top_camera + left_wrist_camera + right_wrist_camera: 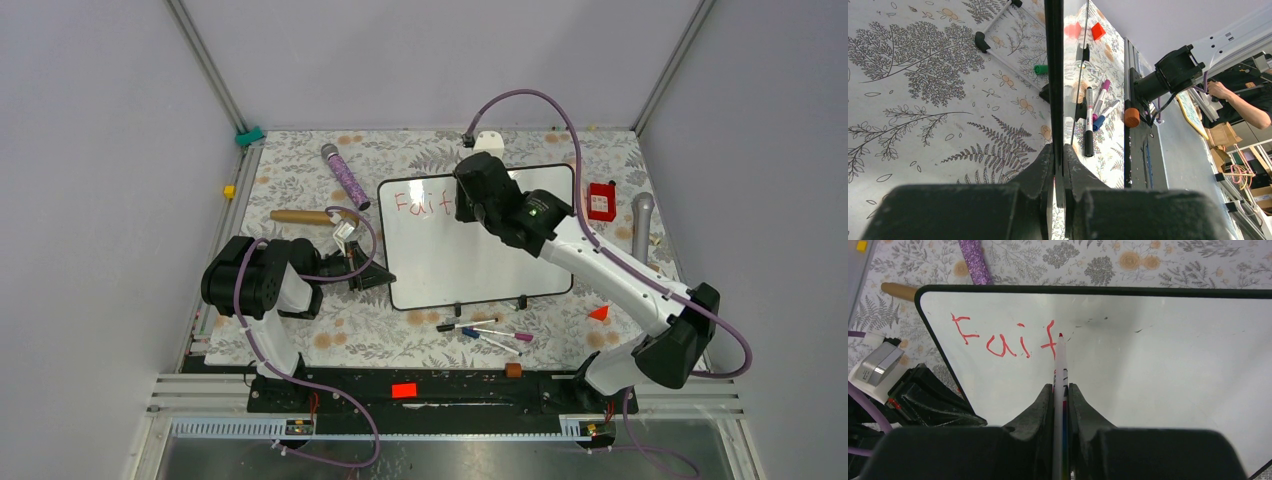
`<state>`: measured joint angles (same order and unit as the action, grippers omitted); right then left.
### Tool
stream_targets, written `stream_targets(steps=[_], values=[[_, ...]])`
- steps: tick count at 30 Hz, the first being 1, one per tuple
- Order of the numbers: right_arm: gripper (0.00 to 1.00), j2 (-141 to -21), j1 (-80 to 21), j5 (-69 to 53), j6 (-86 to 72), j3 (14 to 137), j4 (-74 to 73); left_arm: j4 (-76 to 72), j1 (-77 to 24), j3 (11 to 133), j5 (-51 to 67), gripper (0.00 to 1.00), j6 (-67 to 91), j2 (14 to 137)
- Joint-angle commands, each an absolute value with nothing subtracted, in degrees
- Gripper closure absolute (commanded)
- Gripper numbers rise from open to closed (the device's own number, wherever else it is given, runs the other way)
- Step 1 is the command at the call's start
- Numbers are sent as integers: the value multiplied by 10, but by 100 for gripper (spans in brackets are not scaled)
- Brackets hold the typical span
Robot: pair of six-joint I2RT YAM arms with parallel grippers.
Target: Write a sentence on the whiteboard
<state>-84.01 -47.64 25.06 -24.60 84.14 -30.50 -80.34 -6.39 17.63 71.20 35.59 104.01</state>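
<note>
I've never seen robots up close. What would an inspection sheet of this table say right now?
Surface: floral cloth.
Job's things: whiteboard; sentence reads "Fait"; red marker tip at the last letter.
Clutter: spare markers, purple glitter tube, wooden rod, red box.
Tools: left tool shut on whiteboard edge; right tool shut on red marker.
Cables: purple cables loop along both arms.
Surroundings: grey walls; a person's arm in the background.

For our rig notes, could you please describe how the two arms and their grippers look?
The left arm and right arm have black joints, white links and purple cables. A green light glows on the right wrist. The left gripper and right gripper are matte black with wedge-shaped fingers.
</note>
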Motion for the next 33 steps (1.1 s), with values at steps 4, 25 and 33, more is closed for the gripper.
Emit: stream_targets(steps=[4,25,33], values=[[100,-849,-458,277,-227,885,-310,-843,-71,182,746,100,331,1041],[100,-859,-453,255,-260,840,-313,-843,-72,182,747,100,331,1041],[100,-828,-453,234,-291,781,-293,-843,-72,183,746,100,331,1041]])
